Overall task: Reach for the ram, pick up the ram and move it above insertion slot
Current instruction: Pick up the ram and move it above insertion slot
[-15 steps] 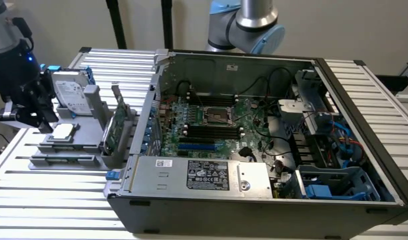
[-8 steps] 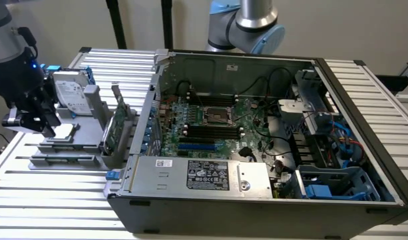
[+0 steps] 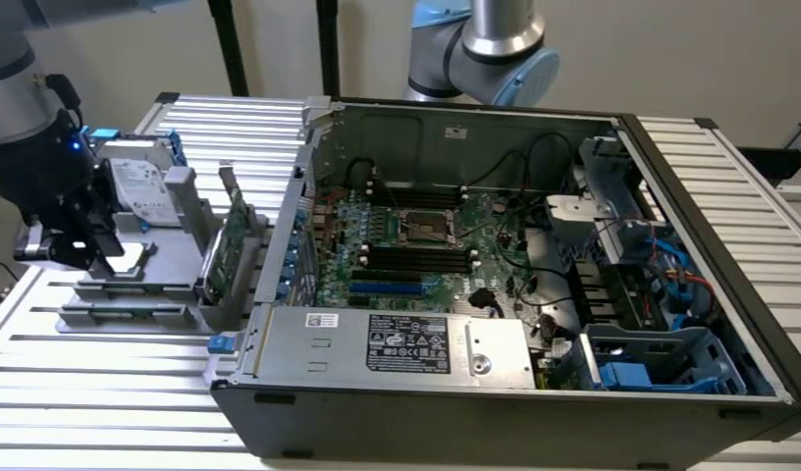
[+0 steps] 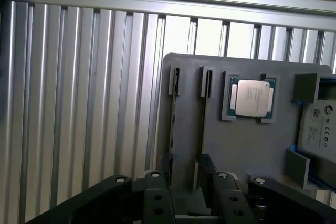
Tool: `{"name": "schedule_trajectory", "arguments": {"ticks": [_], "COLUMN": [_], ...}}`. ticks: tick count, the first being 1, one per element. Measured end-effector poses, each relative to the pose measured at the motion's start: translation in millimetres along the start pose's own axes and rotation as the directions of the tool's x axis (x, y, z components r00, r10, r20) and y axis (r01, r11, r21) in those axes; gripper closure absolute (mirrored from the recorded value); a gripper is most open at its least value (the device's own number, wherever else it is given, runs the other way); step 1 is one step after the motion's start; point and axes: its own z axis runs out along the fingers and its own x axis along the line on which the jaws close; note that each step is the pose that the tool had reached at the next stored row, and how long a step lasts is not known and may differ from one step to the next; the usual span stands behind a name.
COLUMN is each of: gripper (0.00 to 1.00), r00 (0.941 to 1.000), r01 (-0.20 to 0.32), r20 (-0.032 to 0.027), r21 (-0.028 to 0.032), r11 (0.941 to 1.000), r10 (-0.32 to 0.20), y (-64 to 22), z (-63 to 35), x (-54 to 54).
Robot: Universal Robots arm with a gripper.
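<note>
In the wrist view, two thin dark strips run edge-on along the narrow slots of the grey holder. One of them looks like the ram, though no green shows. My gripper hangs just above their near ends. It is open, with one dark finger by the left strip and the other finger near the right strip. Nothing is held between them. In the exterior view, the gripper sits low over the holder at the exterior view's left, and the ram slots show in front of it.
On the holder lie a silver processor, a hard drive and an upright green expansion card. The open computer case stands at the exterior view's right, with dark memory slots on its motherboard. Ribbed aluminium table lies all around.
</note>
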Motion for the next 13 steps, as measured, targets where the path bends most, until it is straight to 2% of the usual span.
{"name": "schedule_trajectory", "arguments": {"ticks": [13], "gripper": [0.64], "r00": [1.0], "r01": [0.0], "r20": [0.0001], "r21": [0.0001], "r11": [1.0], "r10": [0.0], "y": [-0.2], "z": [23.7], "x": [1.4]}}
